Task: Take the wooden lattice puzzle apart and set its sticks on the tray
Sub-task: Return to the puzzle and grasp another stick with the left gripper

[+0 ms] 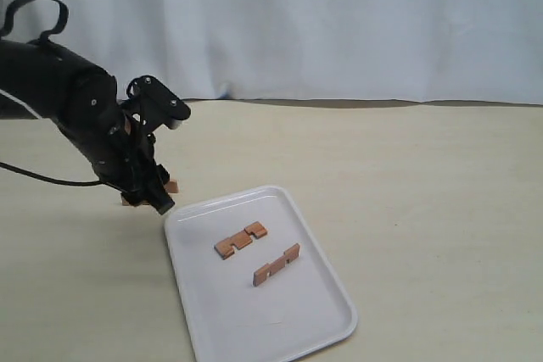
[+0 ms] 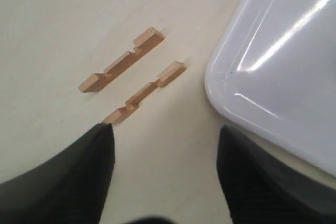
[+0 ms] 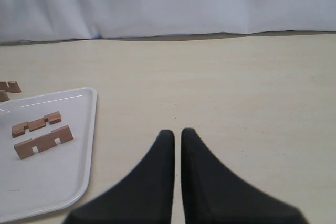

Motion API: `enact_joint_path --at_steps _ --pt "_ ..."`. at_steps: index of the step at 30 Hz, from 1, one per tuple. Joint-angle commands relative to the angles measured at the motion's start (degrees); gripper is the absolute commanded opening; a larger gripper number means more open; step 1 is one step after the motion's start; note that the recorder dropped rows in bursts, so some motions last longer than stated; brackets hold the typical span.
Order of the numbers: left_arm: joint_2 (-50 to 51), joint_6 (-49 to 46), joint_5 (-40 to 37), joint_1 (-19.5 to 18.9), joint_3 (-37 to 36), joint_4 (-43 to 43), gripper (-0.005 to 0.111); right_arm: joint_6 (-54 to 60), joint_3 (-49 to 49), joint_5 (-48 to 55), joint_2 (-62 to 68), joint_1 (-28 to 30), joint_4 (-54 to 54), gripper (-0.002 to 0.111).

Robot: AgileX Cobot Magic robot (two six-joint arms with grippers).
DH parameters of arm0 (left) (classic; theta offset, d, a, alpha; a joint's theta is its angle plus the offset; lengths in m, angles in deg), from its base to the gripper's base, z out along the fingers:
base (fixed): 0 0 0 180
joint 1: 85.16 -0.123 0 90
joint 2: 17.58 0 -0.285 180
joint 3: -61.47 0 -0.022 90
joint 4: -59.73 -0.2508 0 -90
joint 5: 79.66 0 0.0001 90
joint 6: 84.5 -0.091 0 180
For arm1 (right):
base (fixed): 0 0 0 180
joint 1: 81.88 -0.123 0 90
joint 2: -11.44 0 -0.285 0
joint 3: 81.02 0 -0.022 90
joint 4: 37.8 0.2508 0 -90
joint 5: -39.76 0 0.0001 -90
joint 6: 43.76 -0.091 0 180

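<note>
No assembled wooden lattice puzzle is in view, only loose sticks. Two notched sticks lie side by side on the table, just off the corner of the white tray. My left gripper hovers open beside them with nothing between its fingers; one fingertip is at the end of the nearer stick. In the exterior view the left gripper hides most of that pair. Two more sticks lie on the tray. My right gripper is shut and empty, over bare table to the right of the tray.
A white curtain closes off the back of the beige table. The left arm's black body and its cable occupy the far left. The right arm is out of the exterior view.
</note>
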Motion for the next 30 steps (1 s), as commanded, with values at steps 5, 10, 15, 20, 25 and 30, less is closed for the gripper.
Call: enact_joint_path --at_steps 5,10,15,20,25,30 --pt "5.9 -3.5 6.1 -0.1 0.1 -2.6 0.057 0.0 0.0 -0.2 -0.3 -0.2 0.0 0.004" --pt "7.4 -4.1 10.2 -0.1 0.1 -2.6 0.057 0.0 0.0 -0.2 -0.3 -0.2 0.0 0.004" --pt "9.3 -4.0 11.2 -0.7 0.1 -2.2 0.056 0.0 0.0 -0.2 -0.3 -0.2 0.0 0.004" --pt "9.5 -3.7 13.0 -1.9 0.1 -0.1 0.056 0.0 0.0 -0.2 -0.3 -0.2 0.0 0.004" --pt "9.8 -3.7 14.0 -3.0 0.1 2.5 0.056 0.0 0.0 -0.2 -0.3 -0.2 0.0 0.004" --pt "10.6 -3.7 14.9 -3.3 0.1 2.5 0.056 0.0 0.0 -0.2 -0.3 -0.2 0.0 0.004"
